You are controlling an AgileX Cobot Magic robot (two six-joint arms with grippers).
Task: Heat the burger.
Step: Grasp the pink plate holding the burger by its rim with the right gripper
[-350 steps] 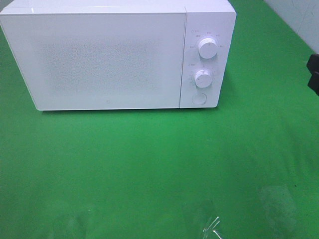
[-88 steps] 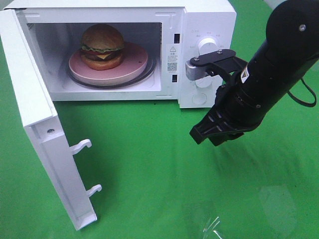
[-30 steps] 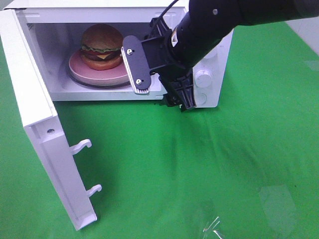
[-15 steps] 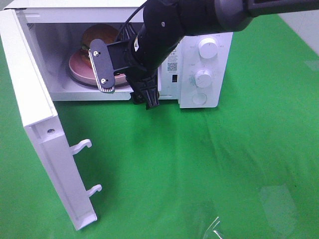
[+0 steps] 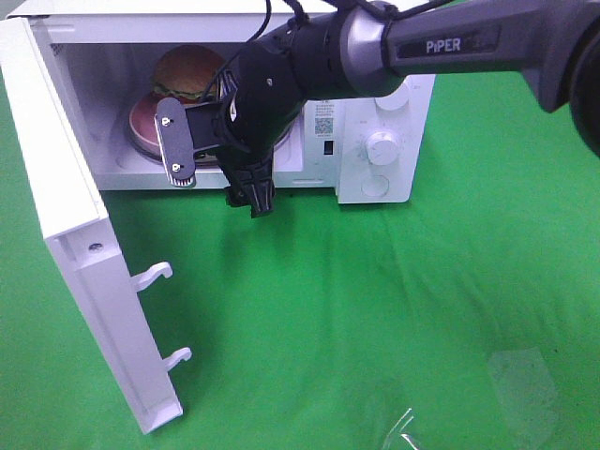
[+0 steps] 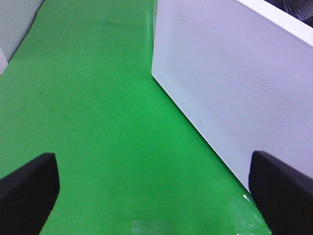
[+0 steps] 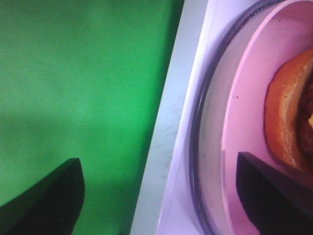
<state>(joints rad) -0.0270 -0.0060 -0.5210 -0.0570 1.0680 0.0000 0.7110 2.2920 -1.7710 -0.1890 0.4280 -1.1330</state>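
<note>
The burger (image 5: 185, 71) sits on a pink plate (image 5: 141, 124) on the glass turntable inside the open microwave (image 5: 375, 178). My right gripper (image 5: 216, 169) has reached across to the front of the oven's opening. Its jaws are open and empty, one finger (image 5: 175, 146) in front of the plate and the other finger (image 5: 255, 194) at the oven's sill. In the right wrist view the gripper (image 7: 159, 196) straddles the sill, with the plate (image 7: 239, 122) and the burger's bun (image 7: 286, 117) just beyond. The left gripper (image 6: 156, 196) is open over green cloth beside the microwave door (image 6: 234, 88).
The microwave door (image 5: 75, 234) stands swung out to the left, its latch hooks (image 5: 155, 275) pointing right. Two dials (image 5: 382, 146) and a round button (image 5: 375, 184) are on the control panel. Green cloth (image 5: 375, 309) covers the table. A clear scrap (image 5: 403, 427) lies near the front edge.
My right arm has swung left along the microwave's front, from the control panel to the opening by the plate. The burger, plate and door have stayed put.
</note>
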